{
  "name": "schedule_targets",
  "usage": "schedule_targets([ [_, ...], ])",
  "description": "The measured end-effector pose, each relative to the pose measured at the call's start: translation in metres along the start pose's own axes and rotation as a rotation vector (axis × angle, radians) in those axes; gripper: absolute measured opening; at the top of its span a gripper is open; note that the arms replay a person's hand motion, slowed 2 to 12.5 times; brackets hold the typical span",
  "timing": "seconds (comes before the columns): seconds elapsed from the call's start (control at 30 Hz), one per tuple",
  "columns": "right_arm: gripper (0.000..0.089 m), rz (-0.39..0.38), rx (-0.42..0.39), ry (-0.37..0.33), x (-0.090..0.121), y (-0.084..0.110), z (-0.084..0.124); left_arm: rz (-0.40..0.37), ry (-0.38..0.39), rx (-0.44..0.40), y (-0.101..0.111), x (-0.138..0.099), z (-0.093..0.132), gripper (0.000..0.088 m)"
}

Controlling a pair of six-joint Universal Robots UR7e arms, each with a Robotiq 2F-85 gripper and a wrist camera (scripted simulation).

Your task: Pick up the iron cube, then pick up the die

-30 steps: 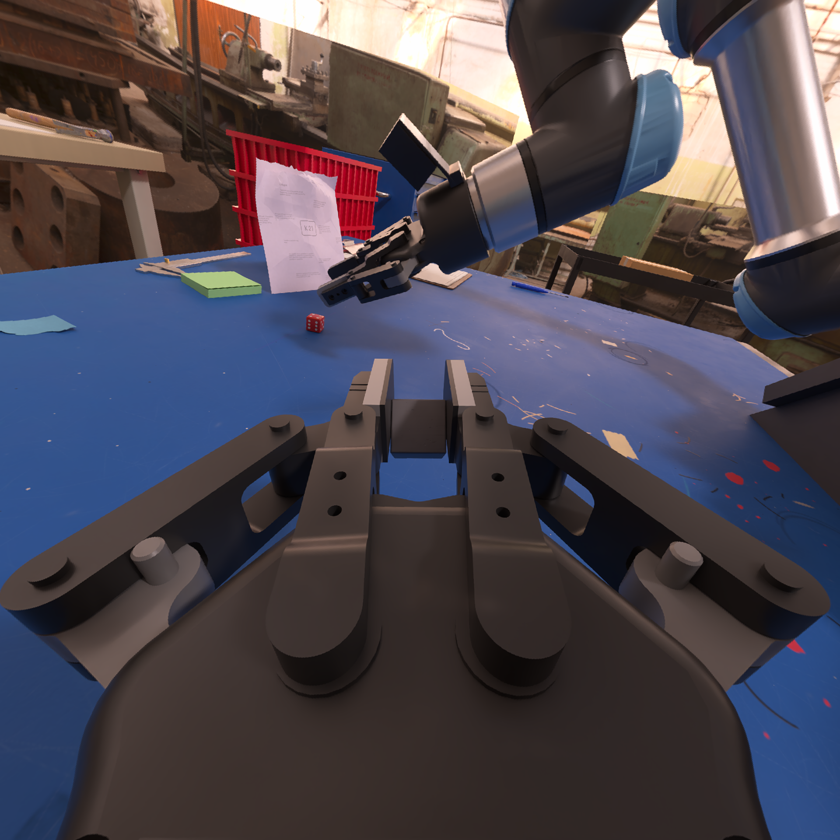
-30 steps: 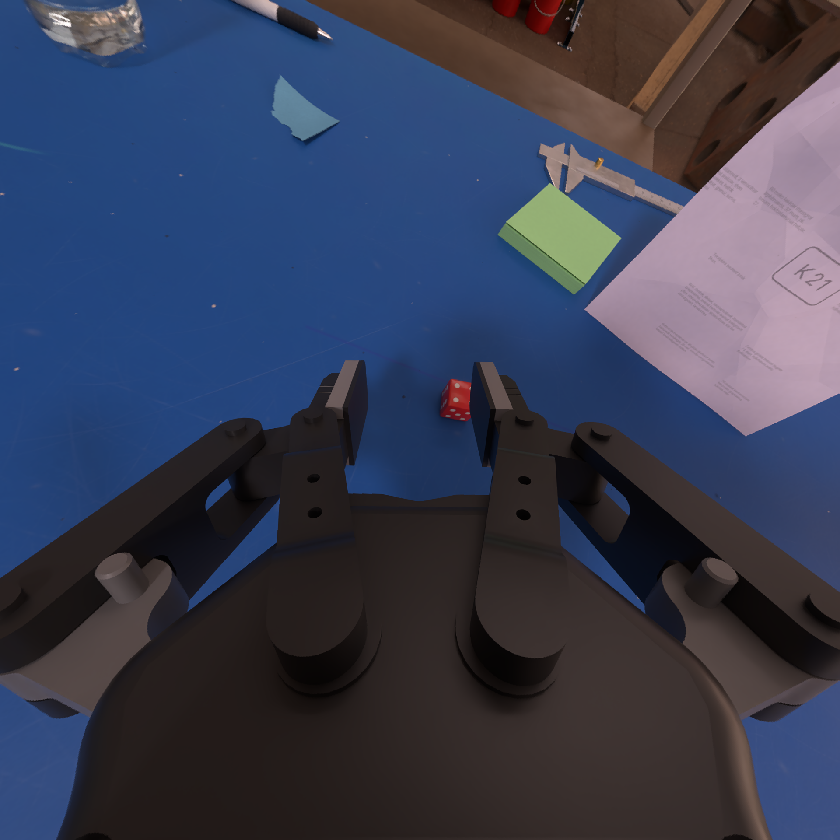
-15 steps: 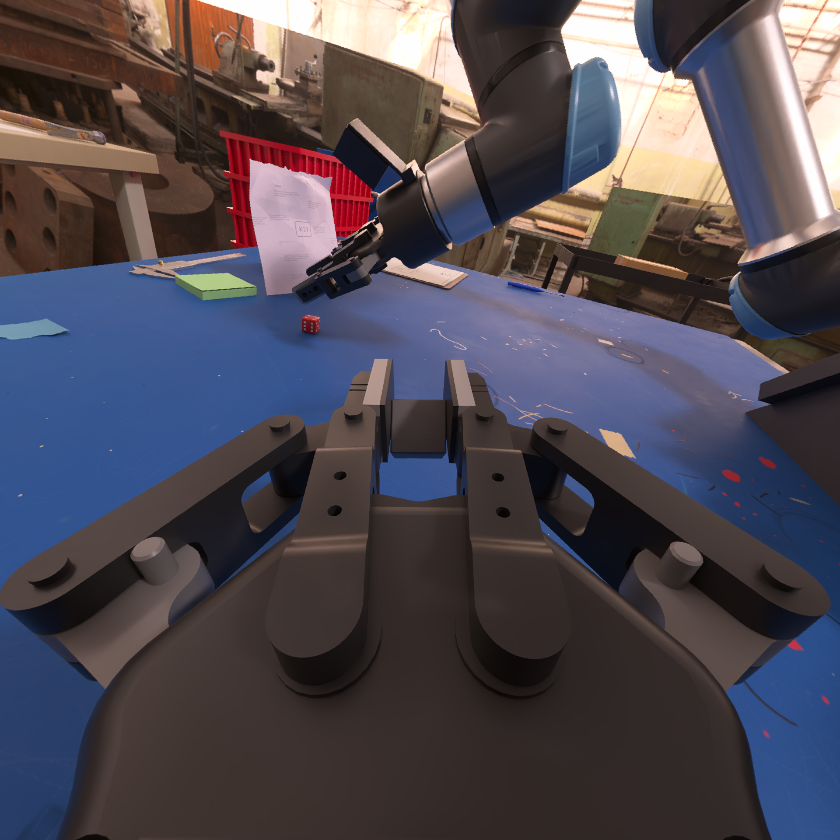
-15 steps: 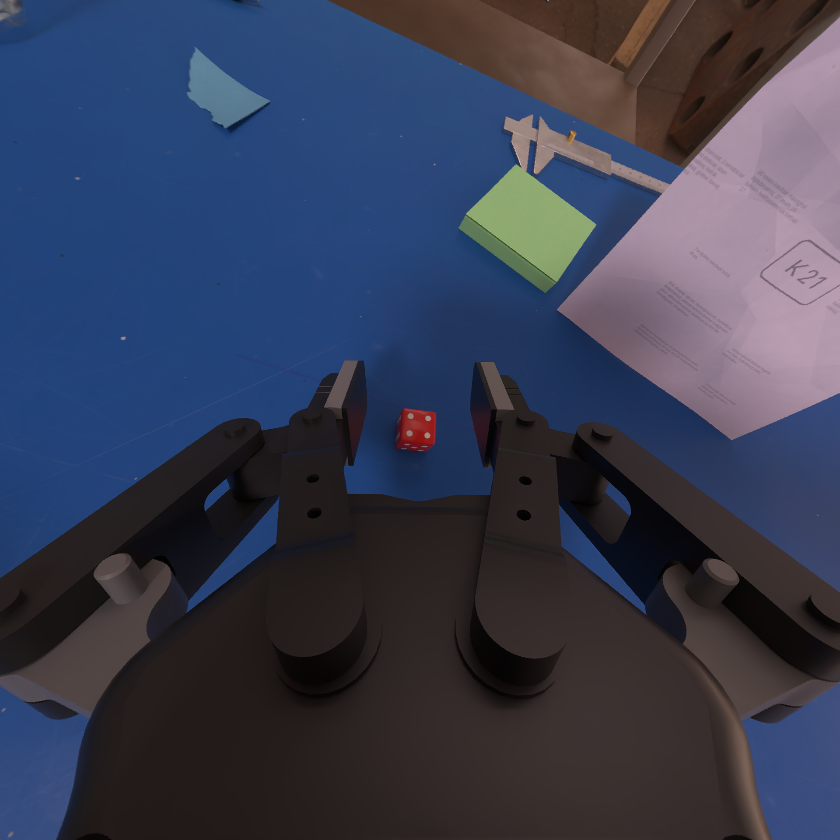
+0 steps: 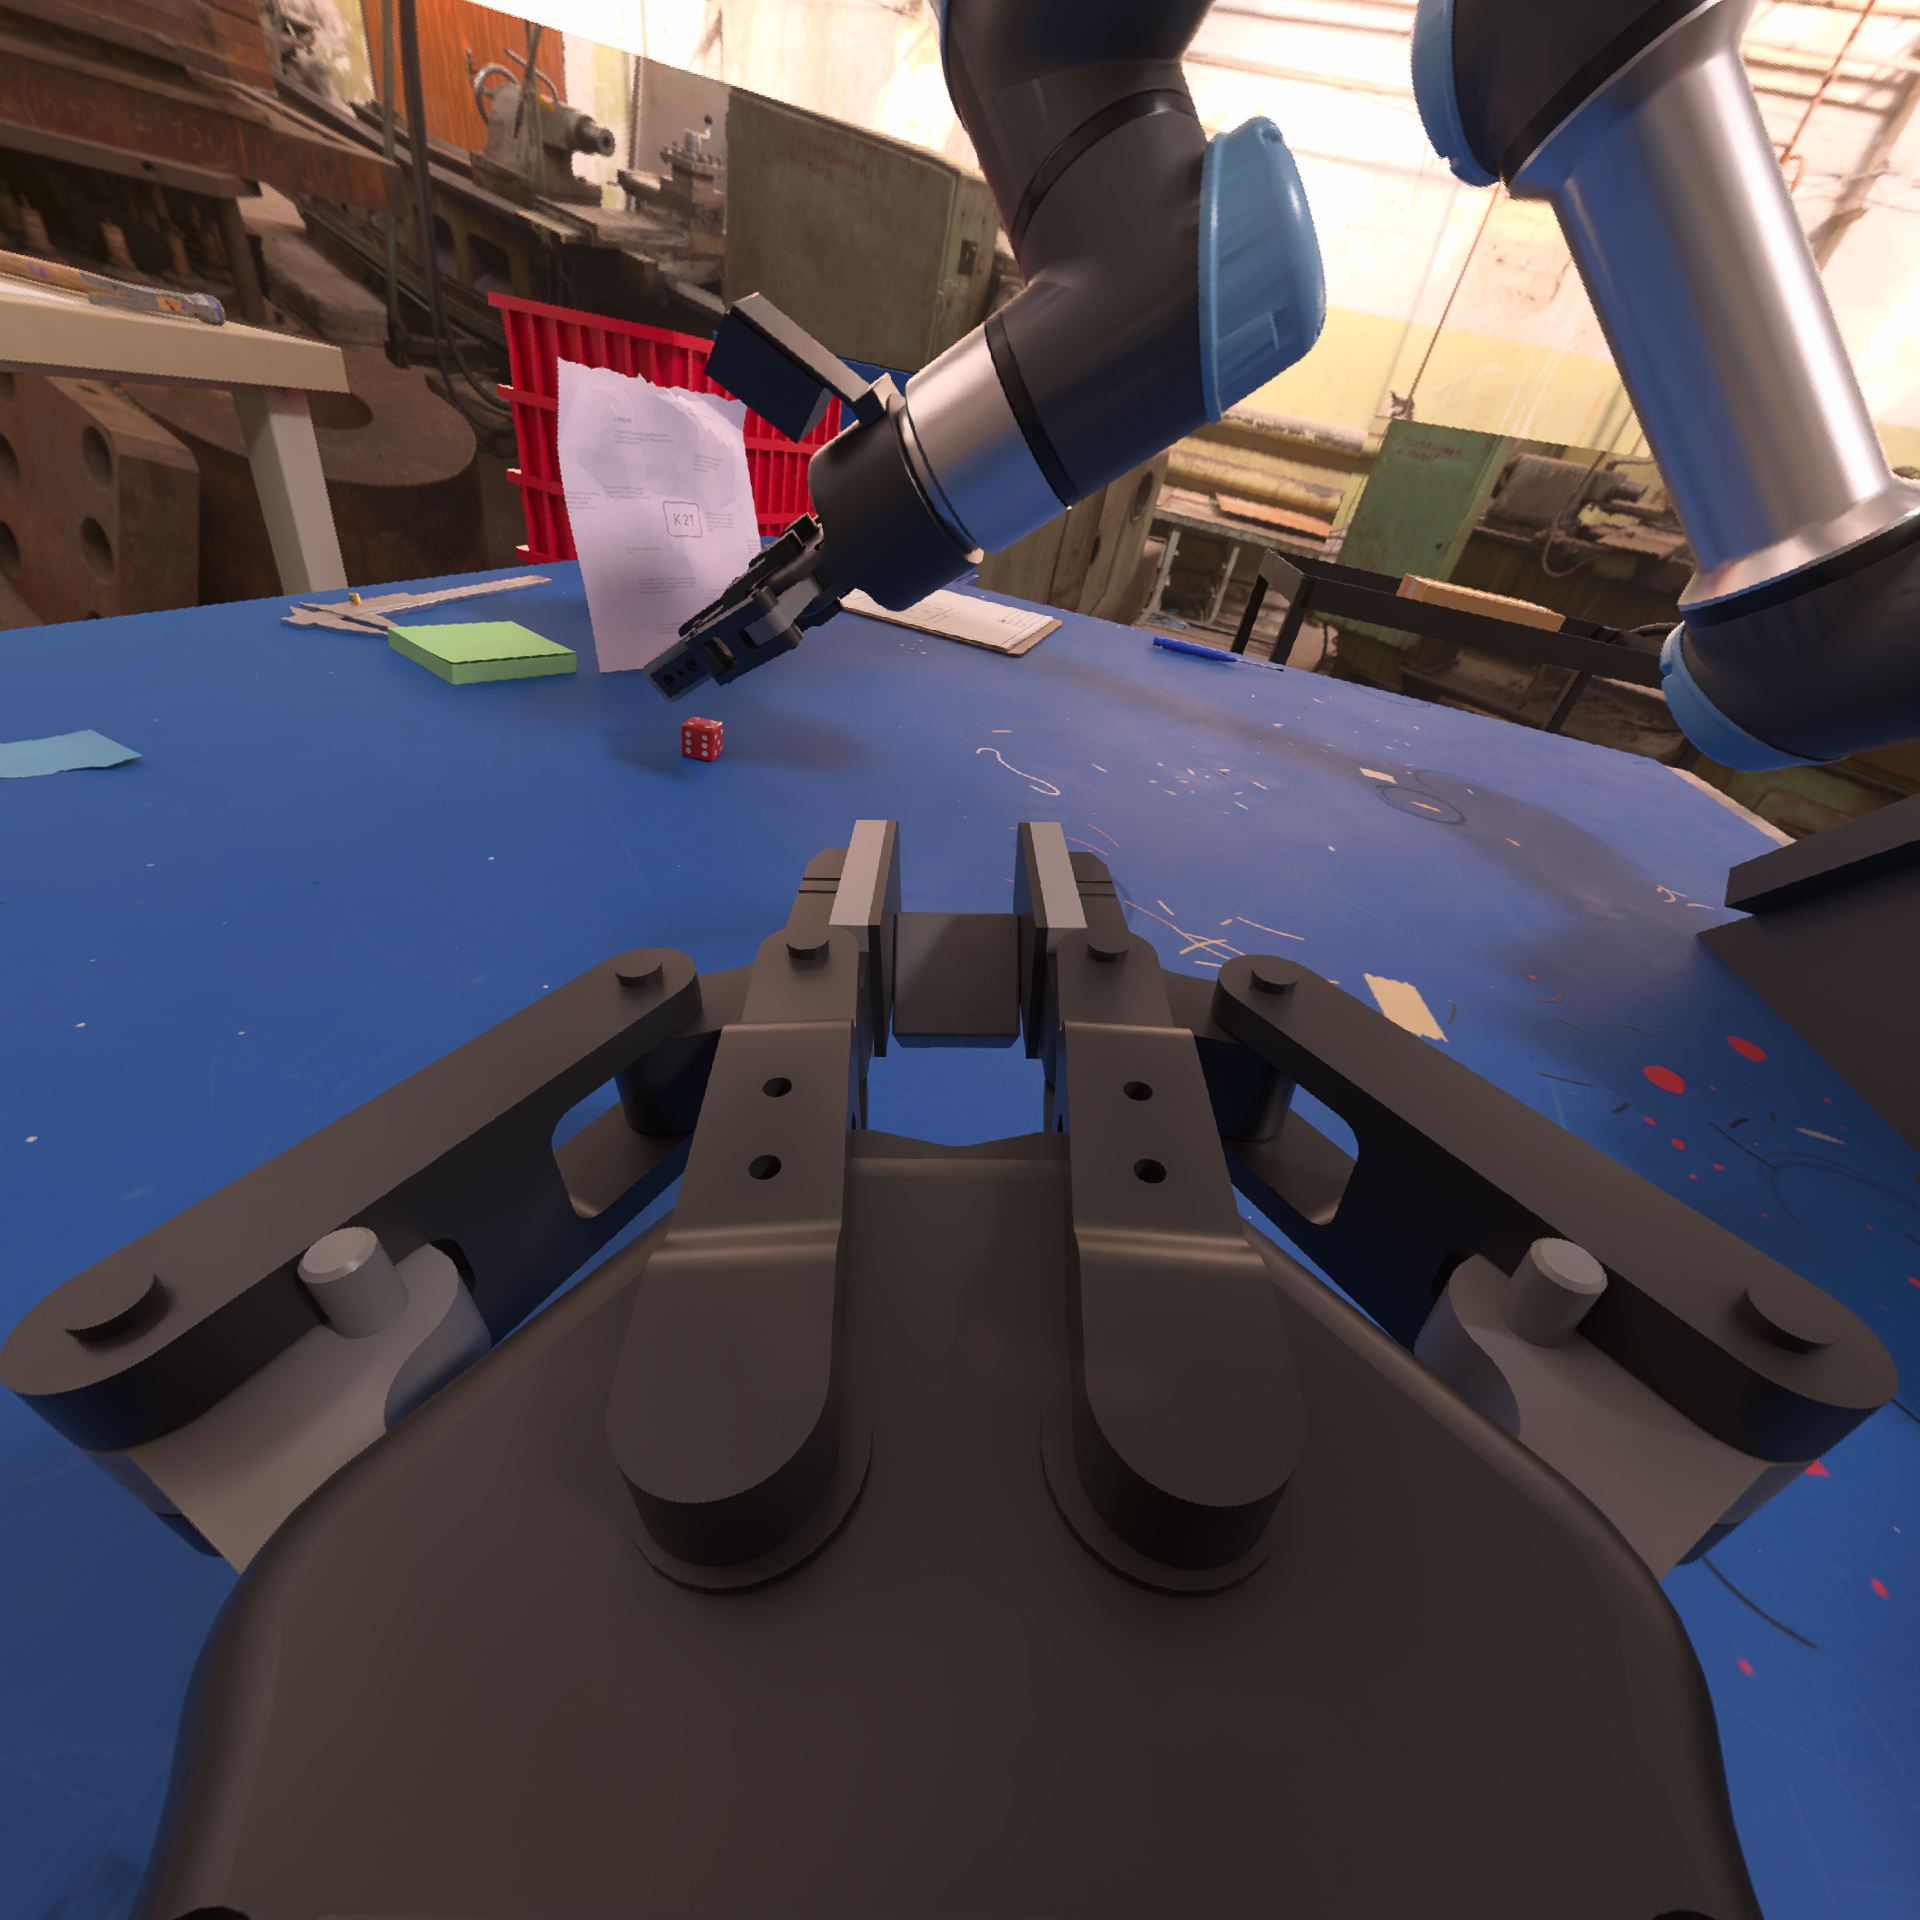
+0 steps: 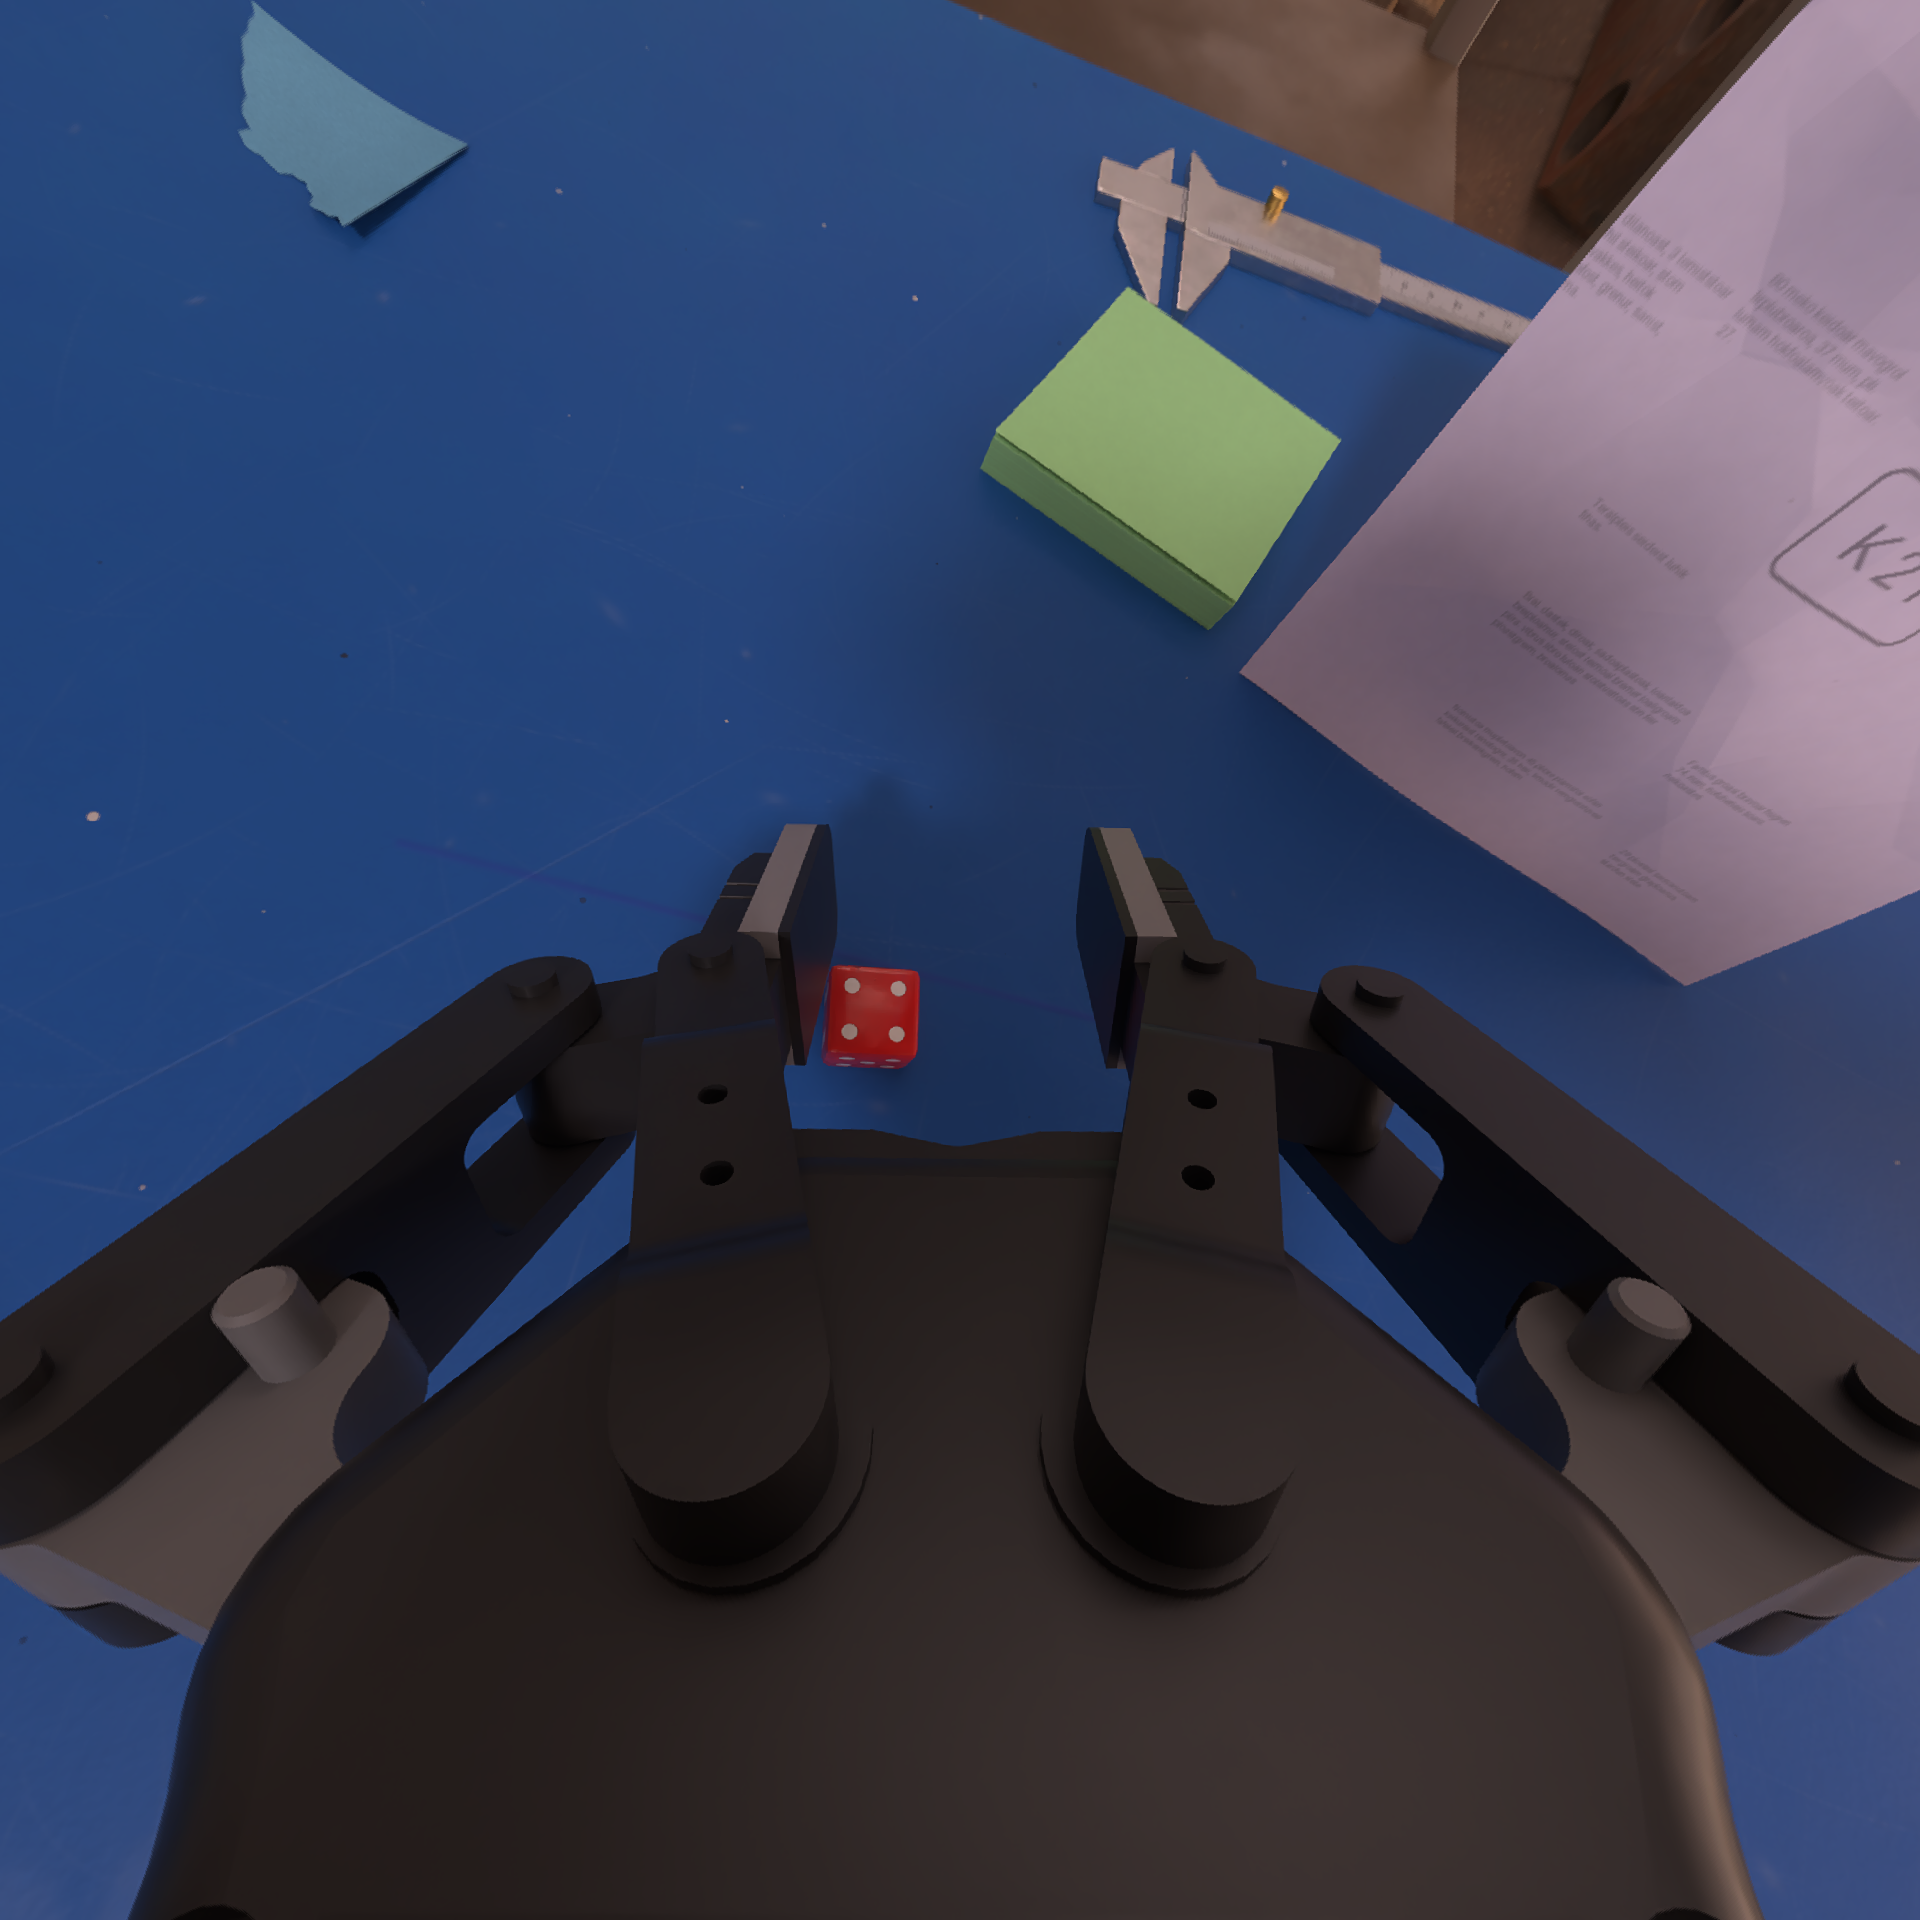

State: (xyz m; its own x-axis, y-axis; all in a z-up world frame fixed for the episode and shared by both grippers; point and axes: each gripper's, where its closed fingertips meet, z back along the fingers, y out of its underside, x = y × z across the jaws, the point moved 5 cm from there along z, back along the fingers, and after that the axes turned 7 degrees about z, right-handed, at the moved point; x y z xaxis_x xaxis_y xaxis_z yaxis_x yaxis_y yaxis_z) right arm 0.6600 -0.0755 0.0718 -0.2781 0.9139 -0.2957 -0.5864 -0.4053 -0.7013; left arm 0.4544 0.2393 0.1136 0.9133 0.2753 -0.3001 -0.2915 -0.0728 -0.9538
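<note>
While the left gripper (image 5: 956, 878) clamped the iron cube (image 5: 956, 977), the right gripper (image 6: 956, 940) gaped over the red die (image 6: 871, 1016) (light, hard, probably slick; best pinched on opposite flat faces) near the green notepad (image 6: 1164, 457).

Dark grey linkage gripper (image 5: 956, 883) with pale pins (two screw holes per finger); silver arm (image 5: 1714, 312), blue caps.

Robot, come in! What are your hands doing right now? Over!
Left gripper shut on the iron cube, held off the table. Right gripper open above the red die, die off-centre beside one finger. Nothing in the way.
</note>
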Motion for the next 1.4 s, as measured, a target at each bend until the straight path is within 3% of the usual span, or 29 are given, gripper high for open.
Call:
schedule_targets([
  [0.57,0.0427,-0.023,0.096,-0.056,-0.001,0.007,-0.021,-0.007,0.011,0.014,0.001,-0.002,-0.002,0.0201],
  [0.93,0.0388,-0.048,0.090,-0.077,0.000,0.009,-0.026,-0.017,0.013,0.023,0.002,-0.003,-0.003,0.0200],
  [1.2,0.0264,-0.073,0.076,-0.109,0.002,0.010,-0.026,-0.017,0.016,0.025,0.002,-0.003,-0.003,0.0201],
  [1.33,0.0112,-0.080,0.065,-0.133,0.004,0.010,-0.026,-0.015,0.017,0.025,0.002,-0.003,-0.003,0.0200],
  [1.4,0.0094,-0.081,0.061,-0.142,0.005,0.011,-0.025,-0.013,0.017,0.026,0.002,-0.003,-0.003,0.0201],
])
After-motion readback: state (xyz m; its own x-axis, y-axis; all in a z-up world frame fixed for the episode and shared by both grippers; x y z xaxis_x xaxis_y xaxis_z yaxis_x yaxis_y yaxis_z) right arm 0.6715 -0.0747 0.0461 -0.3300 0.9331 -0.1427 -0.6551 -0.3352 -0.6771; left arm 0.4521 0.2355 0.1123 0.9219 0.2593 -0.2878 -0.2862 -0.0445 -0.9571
